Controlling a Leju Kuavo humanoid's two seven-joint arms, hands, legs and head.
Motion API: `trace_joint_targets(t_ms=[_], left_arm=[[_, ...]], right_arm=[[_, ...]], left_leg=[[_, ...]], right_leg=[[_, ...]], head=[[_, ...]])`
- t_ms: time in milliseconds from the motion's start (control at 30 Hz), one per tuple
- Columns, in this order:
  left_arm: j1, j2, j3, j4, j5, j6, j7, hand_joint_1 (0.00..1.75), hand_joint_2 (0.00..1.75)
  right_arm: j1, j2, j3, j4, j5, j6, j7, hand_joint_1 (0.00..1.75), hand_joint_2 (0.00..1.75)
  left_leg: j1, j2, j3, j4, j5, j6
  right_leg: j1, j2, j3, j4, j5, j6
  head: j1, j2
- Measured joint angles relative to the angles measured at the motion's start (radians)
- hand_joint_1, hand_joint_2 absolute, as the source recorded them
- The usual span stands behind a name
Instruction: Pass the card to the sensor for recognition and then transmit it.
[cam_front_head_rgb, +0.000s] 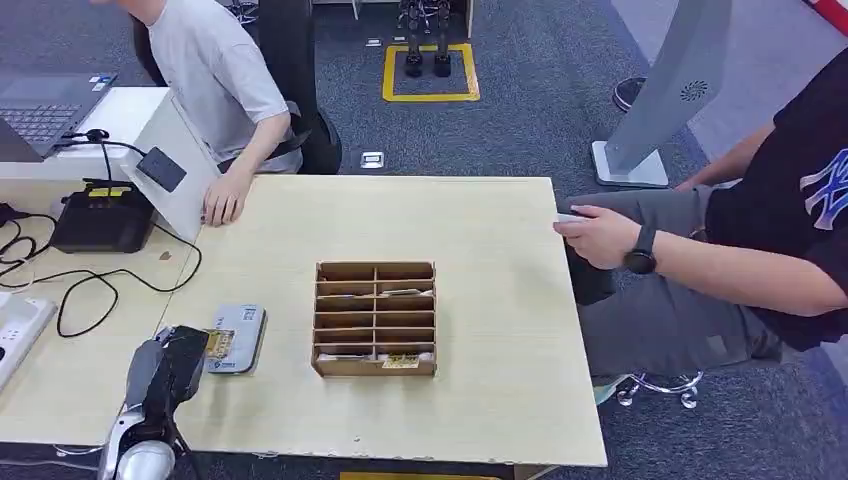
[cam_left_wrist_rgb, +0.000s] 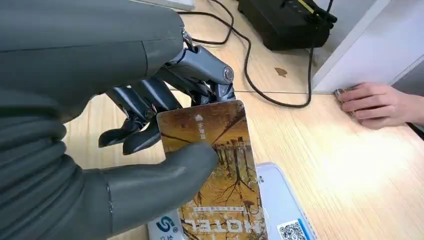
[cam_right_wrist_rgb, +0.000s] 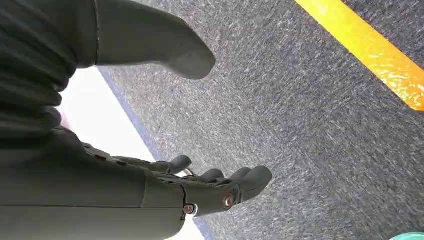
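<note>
From the head view we see the left hand (cam_front_head_rgb: 178, 362) holding the card (cam_front_head_rgb: 218, 345) over the sensor (cam_front_head_rgb: 240, 338) on the desk (cam_front_head_rgb: 480, 230), just left of the slotted box (cam_front_head_rgb: 376, 318) with a few cards in its slots. Left wrist view: thumb and fingers (cam_left_wrist_rgb: 137, 127) pinch the card (cam_left_wrist_rgb: 220, 170), long axis running out over the sensor (cam_left_wrist_rgb: 280, 210). Right wrist view: right hand (cam_right_wrist_rgb: 200, 192) hangs over carpet, fingers apart, holding nothing.

On the table (cam_front_head_rgb: 480, 230), the slotted box (cam_front_head_rgb: 375, 318) stands near the middle. The card reader (cam_front_head_rgb: 238, 338) lies to its left, with the left hand (cam_front_head_rgb: 172, 368) just left of that, holding the card (cam_left_wrist_rgb: 220, 170) over the reader's edge (thumb on top). A black device (cam_front_head_rgb: 102, 215) sits far back left, cables (cam_front_head_rgb: 100, 285) trailing forward.
</note>
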Motion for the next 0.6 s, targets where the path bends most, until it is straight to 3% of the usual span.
trace_joint_targets(t_ms=[200,600], left_arm=[[-0.014,-0.011,-0.011,0.019,-0.022,0.010,0.001,1.75,1.75],[-0.045,-0.015,-0.071,0.082,-0.169,0.061,0.042,1.75,1.75]], right_arm=[[-0.001,0.000,0.000,-0.001,0.007,0.000,0.004,0.00,1.75],[-0.007,0.001,0.000,-0.004,0.021,0.000,-0.005,0.00,1.75]], left_leg=[[0.000,0.000,0.000,0.000,0.000,0.000],[0.000,0.000,0.000,0.000,0.000,0.000]], right_leg=[[0.000,0.000,0.000,0.000,0.000,0.000],[0.000,0.000,0.000,0.000,0.000,0.000]], head=[[0.000,0.000],[0.000,0.000]])
